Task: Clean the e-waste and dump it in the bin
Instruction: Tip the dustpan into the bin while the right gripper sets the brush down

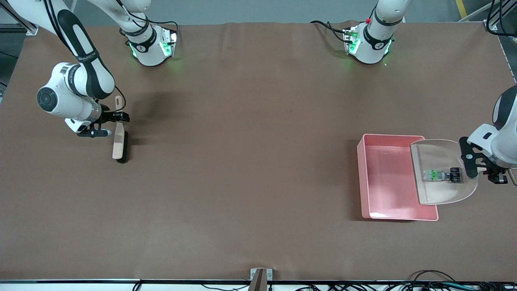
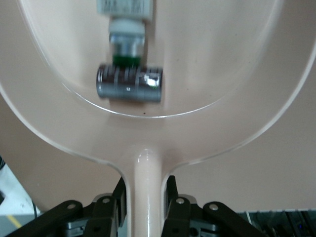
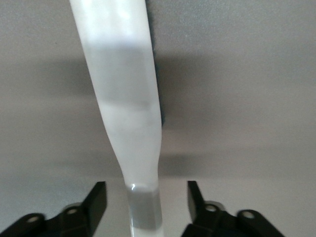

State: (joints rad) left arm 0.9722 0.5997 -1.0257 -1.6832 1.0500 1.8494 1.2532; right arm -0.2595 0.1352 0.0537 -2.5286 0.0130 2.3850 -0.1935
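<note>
Holding the dustpan (image 1: 440, 190) over the bin (image 1: 383, 178), my left gripper (image 2: 145, 197) squeezes its handle; my right gripper (image 3: 145, 197) waits, fingers apart around the brush (image 1: 120, 141).

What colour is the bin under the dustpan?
Pink bin; the front view shows it best.

Front view evenly lit from overhead, sharp; soft shadows on table (image 1: 250, 161) beside brush (image 1: 120, 143) and bin (image 1: 383, 178). Green glow at arm bases. Left wrist view: dustpan (image 2: 207, 74) close, soft-focus, glints on dark block (image 2: 129, 83). Right wrist view dim, grey, brush handle blurred, washed out
</note>
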